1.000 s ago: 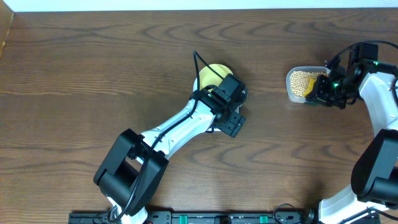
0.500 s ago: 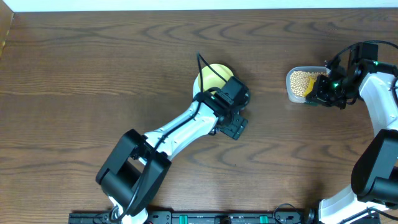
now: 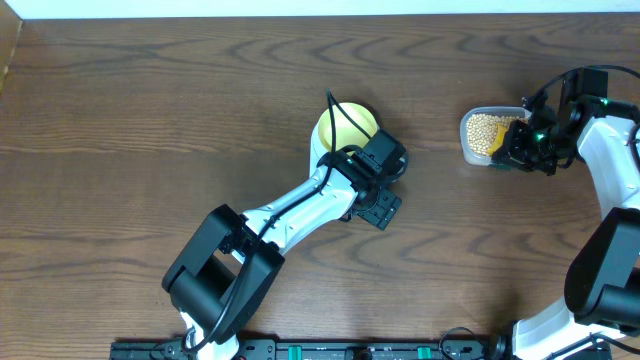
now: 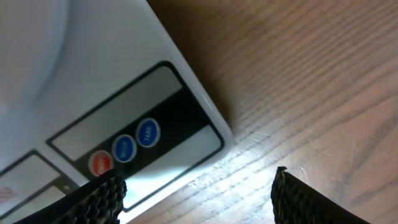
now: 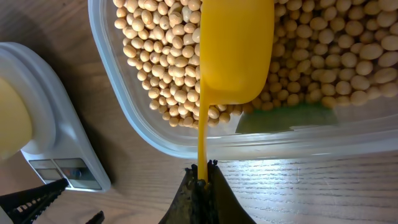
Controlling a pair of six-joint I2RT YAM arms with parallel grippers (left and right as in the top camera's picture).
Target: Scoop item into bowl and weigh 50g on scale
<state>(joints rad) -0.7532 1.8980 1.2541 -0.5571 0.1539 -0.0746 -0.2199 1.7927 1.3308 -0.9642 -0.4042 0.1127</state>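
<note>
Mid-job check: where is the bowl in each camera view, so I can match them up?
Overhead: bowl at upper centre, partly behind the left arm.
Left wrist: not in it.
Right wrist: pale yellow sliver at the far left edge, sitting on the scale.
Landmark: the scale shows in both wrist views, upper left in the left wrist one; overhead, the arm hides part of it.

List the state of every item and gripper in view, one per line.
scale, no digits readable on its display.
bowl, upright on the scale, no beans seen inside.
clear tub, lidless, holding soybeans.
yellow scoop, head resting in the tub on the soybeans.
left gripper, open, empty, over the scale's button edge.
right gripper, shut on the yellow scoop's handle.
</note>
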